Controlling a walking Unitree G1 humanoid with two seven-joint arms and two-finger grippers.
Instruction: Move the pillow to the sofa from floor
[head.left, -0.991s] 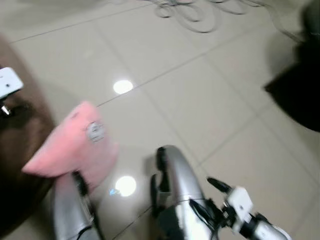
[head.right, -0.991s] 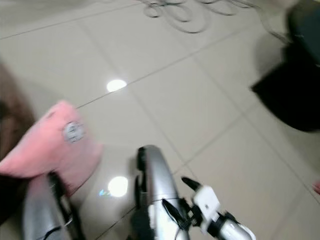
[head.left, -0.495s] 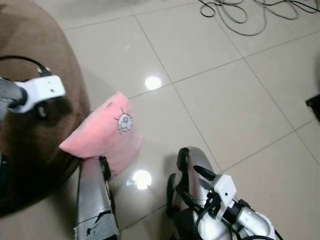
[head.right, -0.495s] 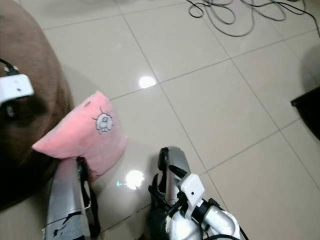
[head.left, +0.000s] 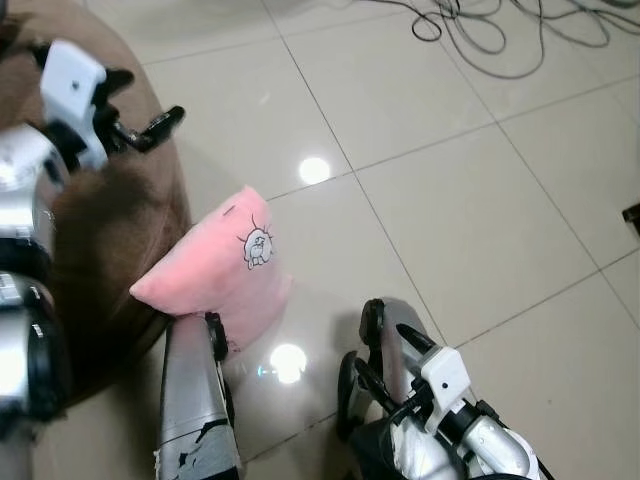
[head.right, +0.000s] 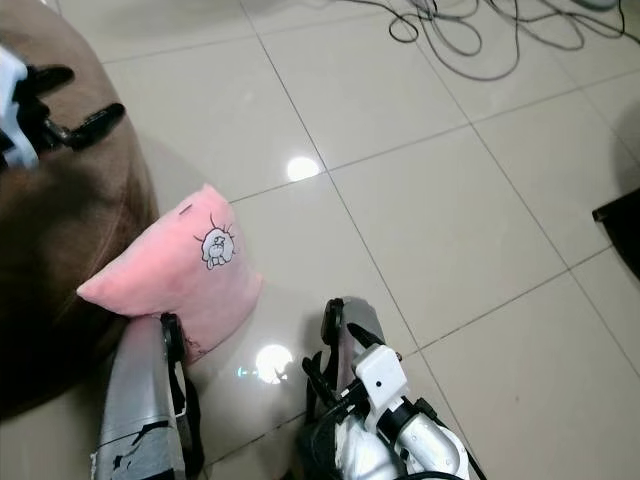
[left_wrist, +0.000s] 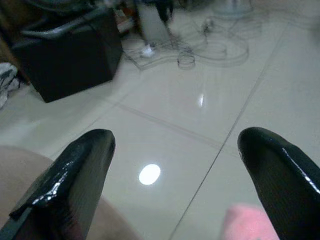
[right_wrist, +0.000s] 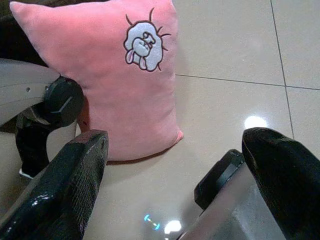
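1. Left tool (head.left: 150, 125) is raised over the brown sofa (head.left: 110, 230), fingers apart and holding nothing; in the left wrist view its two black fingertips (left_wrist: 75, 175) stand wide with bare floor tile between them.
2. Right tool (right_wrist: 185, 185) hangs low by the robot's legs, wide and empty, aimed at the pillow (right_wrist: 115, 75). In the right wrist view the pillow lies beyond the fingertips, not between them.
3. Pillow: pink, with a small embroidered cartoon patch (head.left: 257, 247). It sits on the floor (head.left: 450, 200), propped tilted against the sofa's side, one corner pointing toward the sofa, lower edge by the robot's left leg (head.left: 195, 400).
4. Handling, my read: plush fabric, looks soft and light, so it should squash under a pinch and sag if held by one corner. Not fragile; fuzzy cloth probably grips well against the fingers.
5. Where to take it, judgement: the upper free edge or the corner near the patch looks the most open. A deep pinch through the cloth and stuffing should hold better than a tip grab on a seam.
6. Lower edge is crowded by the leg, so a grab there looks awkward.
7. Risks: it may flop or drag on the tile as it lifts.
8. Cables (head.left: 520, 30) lie on the floor well apart from the pillow, no bother for the grab.
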